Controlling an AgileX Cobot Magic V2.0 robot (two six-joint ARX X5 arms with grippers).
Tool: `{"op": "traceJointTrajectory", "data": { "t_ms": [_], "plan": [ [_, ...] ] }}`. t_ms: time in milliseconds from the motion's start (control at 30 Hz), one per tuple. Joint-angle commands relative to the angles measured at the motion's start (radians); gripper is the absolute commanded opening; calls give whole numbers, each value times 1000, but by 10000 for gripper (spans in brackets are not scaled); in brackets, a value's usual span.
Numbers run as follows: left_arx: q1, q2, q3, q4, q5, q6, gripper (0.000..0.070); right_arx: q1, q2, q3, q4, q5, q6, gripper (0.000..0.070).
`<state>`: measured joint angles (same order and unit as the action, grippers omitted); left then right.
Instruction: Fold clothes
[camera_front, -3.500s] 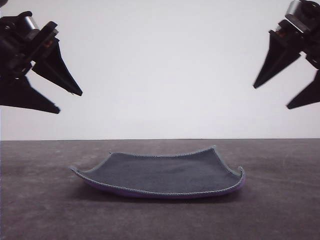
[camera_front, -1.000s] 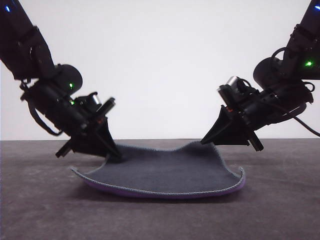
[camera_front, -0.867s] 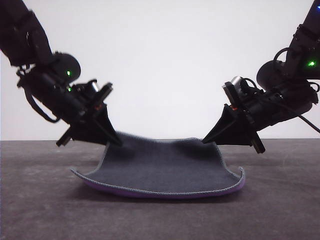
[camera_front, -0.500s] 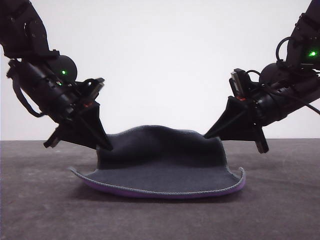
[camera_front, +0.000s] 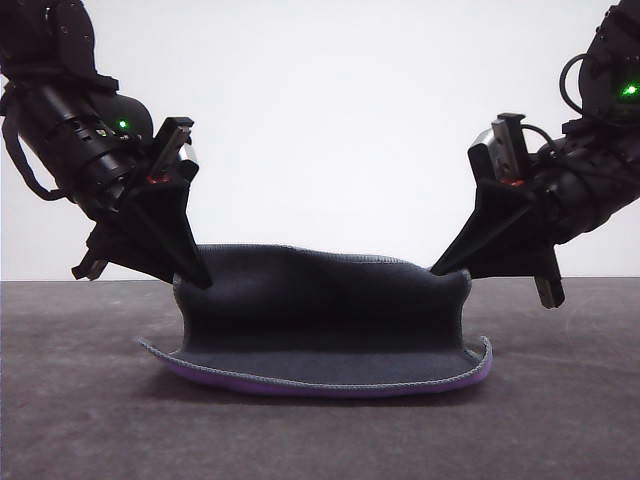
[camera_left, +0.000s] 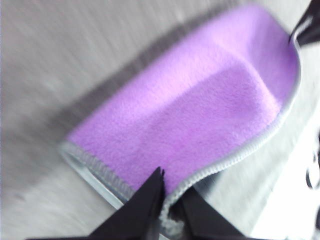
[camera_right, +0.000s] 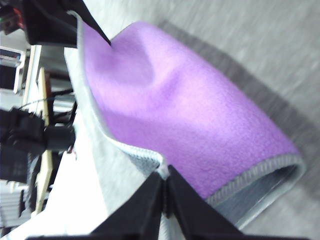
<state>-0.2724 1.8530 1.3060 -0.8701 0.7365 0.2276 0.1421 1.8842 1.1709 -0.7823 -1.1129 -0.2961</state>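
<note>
Front view: my left hand (camera_front: 196, 278) and right hand (camera_front: 440, 270) each pinch a far corner of the cloth (camera_front: 320, 335), lifted above the worktop (camera_front: 70, 420); the near edge lies flat. Left wrist view: soft, light, it sags. Right wrist view: the stitched edging grips best.

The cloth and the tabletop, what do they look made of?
The cloth: likely soft fleece or microfibre, with a matte, napped pile, stitched grey edging and a limp drape between both grippers. The tabletop: hard to tell, a dark, matte, faintly mottled surface.
</note>
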Motion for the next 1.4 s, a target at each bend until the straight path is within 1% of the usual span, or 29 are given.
{"op": "traceJointTrajectory", "data": {
  "t_ms": [0,133,300,400,467,500,533,600,667,700,733,833,900,1100,1267,1367],
  "plan": [
    [-14,11,16,-17,9,42,28,2,5,18,-29,-21,-64,6],
    [-36,11,16,-48,8,56,28,2,5,18,-105,-39,-128,6],
    [-44,11,16,-66,8,57,28,2,5,18,-159,-39,-171,6],
    [-44,11,16,-88,8,58,30,2,5,18,-173,-39,-183,6],
    [-43,11,16,-101,8,57,40,4,5,18,-177,-38,-184,7],
    [-43,11,16,-107,8,57,53,5,5,18,-179,-38,-185,8],
    [-43,11,16,-110,8,57,83,5,5,18,-182,-38,-187,12],
    [-43,11,16,-119,8,57,191,5,5,18,-194,-38,-193,78],
    [-43,11,16,-129,9,57,294,5,5,18,-206,-38,-205,195],
    [-43,11,16,-133,9,57,335,5,5,18,-214,-38,-213,253],
    [-43,11,16,-136,9,57,357,5,5,18,-219,-39,-219,294],
    [-43,11,16,-141,25,57,365,5,5,18,-221,-39,-221,368],
    [-42,11,16,-142,28,56,365,4,5,18,-221,-39,-222,382],
    [-30,0,16,-154,22,56,364,-17,-8,18,-226,-33,-224,392],
    [-10,-50,18,-150,14,51,364,-54,-79,19,-243,6,-210,392],
    [4,-102,26,-142,-15,40,364,-77,-166,20,-235,57,-167,391]
  ]
}}
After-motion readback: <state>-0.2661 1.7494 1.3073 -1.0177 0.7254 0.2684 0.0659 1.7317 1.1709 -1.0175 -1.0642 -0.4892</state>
